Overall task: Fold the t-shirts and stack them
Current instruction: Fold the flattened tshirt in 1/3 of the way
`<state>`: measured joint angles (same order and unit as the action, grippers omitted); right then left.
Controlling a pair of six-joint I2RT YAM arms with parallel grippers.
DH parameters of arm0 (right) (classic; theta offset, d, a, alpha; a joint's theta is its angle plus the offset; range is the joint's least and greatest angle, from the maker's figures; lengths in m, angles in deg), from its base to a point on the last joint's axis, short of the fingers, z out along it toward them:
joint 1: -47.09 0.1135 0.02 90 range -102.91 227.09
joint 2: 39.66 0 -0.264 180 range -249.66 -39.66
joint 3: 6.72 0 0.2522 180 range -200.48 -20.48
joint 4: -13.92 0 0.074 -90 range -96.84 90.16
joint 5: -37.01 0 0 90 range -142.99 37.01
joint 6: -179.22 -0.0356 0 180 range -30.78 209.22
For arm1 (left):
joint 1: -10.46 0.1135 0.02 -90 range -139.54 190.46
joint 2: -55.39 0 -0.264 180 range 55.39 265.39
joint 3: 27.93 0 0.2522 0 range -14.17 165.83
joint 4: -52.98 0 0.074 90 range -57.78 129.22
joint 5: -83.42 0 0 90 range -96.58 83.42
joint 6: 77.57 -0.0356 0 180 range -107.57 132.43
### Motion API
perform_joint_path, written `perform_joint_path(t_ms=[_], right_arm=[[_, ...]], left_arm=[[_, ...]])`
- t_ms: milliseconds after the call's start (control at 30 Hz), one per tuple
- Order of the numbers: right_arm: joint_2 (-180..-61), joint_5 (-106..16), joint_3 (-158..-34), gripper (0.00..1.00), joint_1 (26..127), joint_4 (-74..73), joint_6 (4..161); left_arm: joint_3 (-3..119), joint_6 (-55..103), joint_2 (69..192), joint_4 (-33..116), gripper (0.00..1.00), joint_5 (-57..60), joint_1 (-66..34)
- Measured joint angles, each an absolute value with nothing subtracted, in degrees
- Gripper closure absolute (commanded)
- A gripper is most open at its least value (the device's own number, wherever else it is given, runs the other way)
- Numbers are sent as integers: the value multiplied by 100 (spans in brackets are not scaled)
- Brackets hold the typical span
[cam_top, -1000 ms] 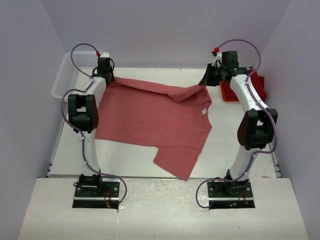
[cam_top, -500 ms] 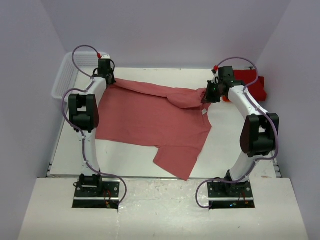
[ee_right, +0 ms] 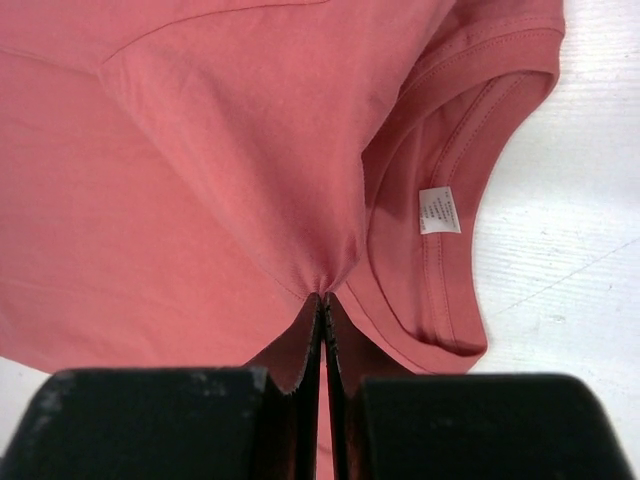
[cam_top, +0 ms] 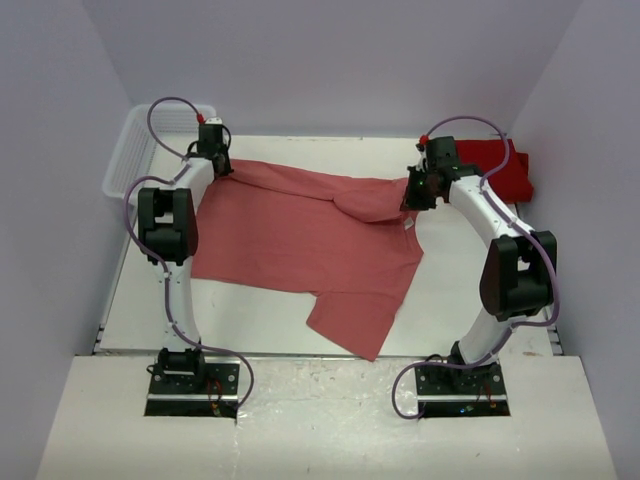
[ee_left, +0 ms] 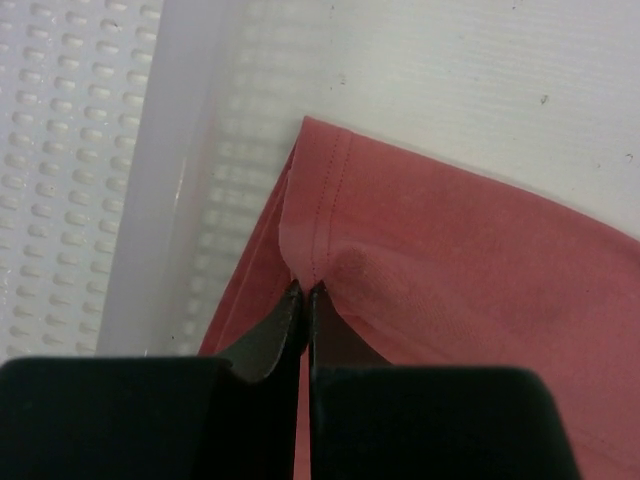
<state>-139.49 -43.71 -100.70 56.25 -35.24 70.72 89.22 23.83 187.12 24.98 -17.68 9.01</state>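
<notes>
Two points of the salmon t-shirt are pinched: 10 o'clock corner by left gripper, 2 o'clock fold by right gripper.

salmon-red t-shirt; red folded shirts; white basket

Soft, even, bright light, barely any shadows. Top view's kinda low-res. Wrist views: faded salmon-red cloth t-shirt is sharp, black gripper fingers along the bottom edge are blurry.
</notes>
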Motion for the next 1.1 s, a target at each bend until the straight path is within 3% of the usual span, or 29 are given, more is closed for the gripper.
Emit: perform_joint_path(t_ms=[1100], right_arm=[[-13825,-4476,-10263,100,5687,-3699,7072]], left_arm=[[8452,2398,17951,2614,100,-2332,894]])
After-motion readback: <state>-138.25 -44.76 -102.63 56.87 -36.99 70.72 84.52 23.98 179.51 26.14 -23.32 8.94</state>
